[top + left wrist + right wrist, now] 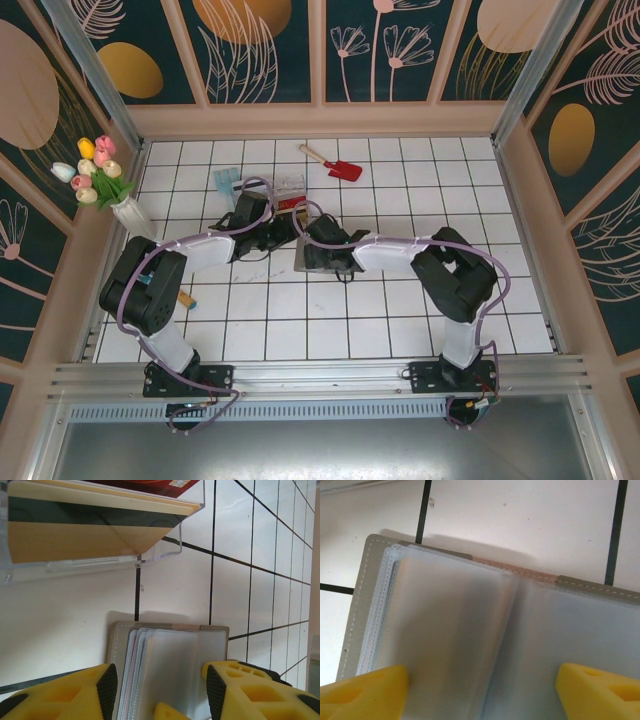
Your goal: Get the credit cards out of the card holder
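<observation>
Top external: both arms reach in to the card holder (316,262), lying open and flat on the tiled tabletop (400,320). The right end effector (322,240) hangs directly over the holder and the left end effector (272,238) comes in from the holder's left, so the right looks marginally nearer. Behind the holder stands a clear tray (290,188). The arms cover most of the holder, and neither opening can be read from here.

Left wrist: the left end effector's yellow fingers (65,695) stand moderately apart with nothing between their pads. The holder's clear sleeves (165,655) lie just below and ahead of them. The holder's fold runs straight away from the camera, along the line of approach. Beyond the holder, the tray carries a yellow card (65,535) with a black stripe and, behind it, a red card (150,484). The holder's near end is cut off.

Right wrist: the right end effector spreads wide, one finger (360,695) over each leaf of the holder, gripping nothing. The fold falls between the fingers. The sleeves are frosted and blurred; whether any card remains inside cannot be told.
</observation>
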Controlling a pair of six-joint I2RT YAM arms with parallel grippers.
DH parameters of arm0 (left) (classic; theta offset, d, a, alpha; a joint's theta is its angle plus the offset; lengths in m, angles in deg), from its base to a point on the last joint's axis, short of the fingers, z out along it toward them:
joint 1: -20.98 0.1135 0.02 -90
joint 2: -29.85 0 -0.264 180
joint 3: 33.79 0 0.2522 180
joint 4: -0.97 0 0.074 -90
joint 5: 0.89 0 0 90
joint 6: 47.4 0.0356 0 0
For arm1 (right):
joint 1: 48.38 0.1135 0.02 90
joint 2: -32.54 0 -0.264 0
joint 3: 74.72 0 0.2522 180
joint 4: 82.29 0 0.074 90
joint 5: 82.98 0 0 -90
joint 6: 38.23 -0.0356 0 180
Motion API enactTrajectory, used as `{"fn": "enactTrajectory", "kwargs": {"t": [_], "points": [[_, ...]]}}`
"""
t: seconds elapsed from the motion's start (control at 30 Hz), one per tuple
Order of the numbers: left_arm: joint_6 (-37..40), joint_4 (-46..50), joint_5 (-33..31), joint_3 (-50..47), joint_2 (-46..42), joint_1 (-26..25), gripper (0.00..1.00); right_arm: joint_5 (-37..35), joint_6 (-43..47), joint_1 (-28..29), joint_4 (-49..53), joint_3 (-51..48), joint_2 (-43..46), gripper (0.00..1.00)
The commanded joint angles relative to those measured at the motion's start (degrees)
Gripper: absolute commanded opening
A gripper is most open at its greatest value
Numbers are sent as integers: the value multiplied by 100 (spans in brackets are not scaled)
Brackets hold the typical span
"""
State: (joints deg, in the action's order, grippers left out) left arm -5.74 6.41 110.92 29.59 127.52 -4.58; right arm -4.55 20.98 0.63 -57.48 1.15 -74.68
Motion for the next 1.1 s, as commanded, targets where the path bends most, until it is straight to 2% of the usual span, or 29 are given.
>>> {"fn": "enactTrajectory", "kwargs": {"t": [0.0, 0.13, 0.3, 0.6, 0.83, 0.93, 1.07], "points": [[-124, 111, -57, 95, 15, -13, 53, -330, 67, -84, 934, -357, -326, 68], [-113, 104, 100, 128, 235, -18, 53, -120, 285, -151, 647, -599, -150, 59], [-5, 97, 481, 99, 317, -19, 50, 205, 530, -280, 203, -916, 30, 54], [-204, -464, 1219, 266, 547, -148, 51, 668, 1038, -423, -520, -1324, 223, 52], [-217, -360, 1217, 574, 925, -299, 53, 1212, 1237, -729, -1082, -1744, 516, 49], [-155, -342, 1336, 865, 1080, -333, 53, 1236, 1455, -778, -1162, -1808, 614, 49], [48, 95, 1273, 1161, 1335, -396, 54, 1350, 1592, -843, -1242, -1820, 672, 49]]}}
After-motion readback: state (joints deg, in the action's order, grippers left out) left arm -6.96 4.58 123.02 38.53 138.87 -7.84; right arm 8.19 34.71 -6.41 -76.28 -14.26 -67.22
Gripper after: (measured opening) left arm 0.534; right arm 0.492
